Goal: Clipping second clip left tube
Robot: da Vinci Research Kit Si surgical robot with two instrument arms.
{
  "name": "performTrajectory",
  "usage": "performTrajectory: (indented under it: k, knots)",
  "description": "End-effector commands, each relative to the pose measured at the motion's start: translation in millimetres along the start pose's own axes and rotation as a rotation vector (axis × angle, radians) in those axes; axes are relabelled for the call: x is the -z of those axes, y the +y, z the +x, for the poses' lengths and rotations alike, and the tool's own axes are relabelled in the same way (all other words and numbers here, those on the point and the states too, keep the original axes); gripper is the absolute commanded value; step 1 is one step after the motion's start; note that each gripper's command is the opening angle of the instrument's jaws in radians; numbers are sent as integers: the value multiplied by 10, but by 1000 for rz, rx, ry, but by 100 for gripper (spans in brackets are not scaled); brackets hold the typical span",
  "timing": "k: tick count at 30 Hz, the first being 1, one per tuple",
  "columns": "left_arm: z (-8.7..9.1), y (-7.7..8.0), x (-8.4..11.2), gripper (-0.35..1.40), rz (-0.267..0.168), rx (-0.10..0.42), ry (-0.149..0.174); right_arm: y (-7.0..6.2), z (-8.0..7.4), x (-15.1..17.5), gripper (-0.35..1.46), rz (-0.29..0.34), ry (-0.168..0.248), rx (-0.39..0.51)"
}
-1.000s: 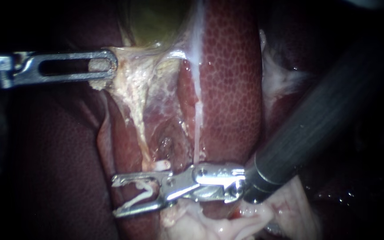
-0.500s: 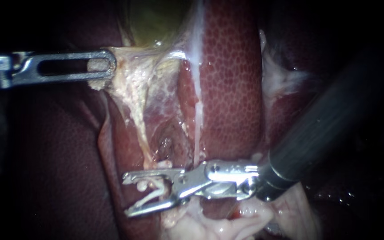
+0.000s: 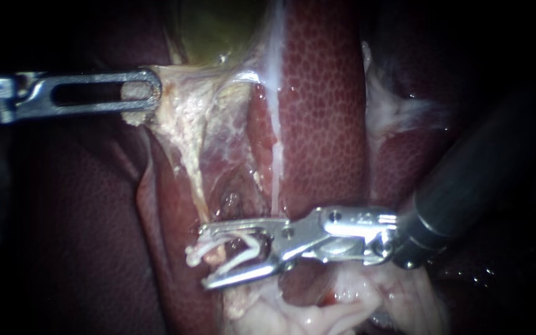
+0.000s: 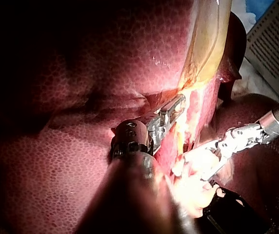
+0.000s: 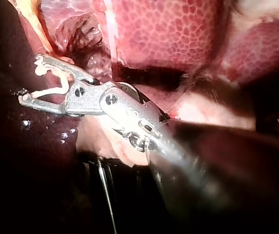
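1. My left instrument (image 3: 147,93) is clamping its jaws together on pale tissue (image 3: 184,108) just below the gallbladder (image 3: 218,31).
2. The left tube (image 3: 196,186) is running top to bottom from that tissue, ending at the other jaws' tips.
3. My right instrument (image 3: 209,259) is lying crosswise to it, its jaws gaping wide and cradling an open white clip (image 3: 250,247). I cannot tell whether the tube is sitting inside.

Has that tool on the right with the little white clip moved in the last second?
Yes. The right instrument, holding the clip in its jaws, has slid rightward and slightly up across the liver; the left instrument, gripping tissue, sits unchanged.
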Motion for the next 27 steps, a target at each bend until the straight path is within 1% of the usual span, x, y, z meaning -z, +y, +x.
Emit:
performTrajectory:
  k: [1, 4, 6, 15, 18, 27]
  knots:
    - [0, 0, 0, -35, 0, 0, 0, 0, 2, 3, 49, -3, 1, 3]
    - [0, 0, 0, -35, 0, 0, 0, 4, 7, 11, 49, -5, 3, 4]
    - [0, -1, 0, -35, 0, 0, 0, 7, 7, 14, 49, -10, 4, 2]
    - [0, -1, 0, -35, 0, 0, 0, 27, -4, 16, 50, -25, 4, 1]
    - [0, -1, 0, -35, 0, 0, 0, 32, -10, 12, 50, -27, 3, 3]
    - [0, -1, 0, -35, 0, 0, 0, 34, -28, -14, 51, -25, -3, 18]
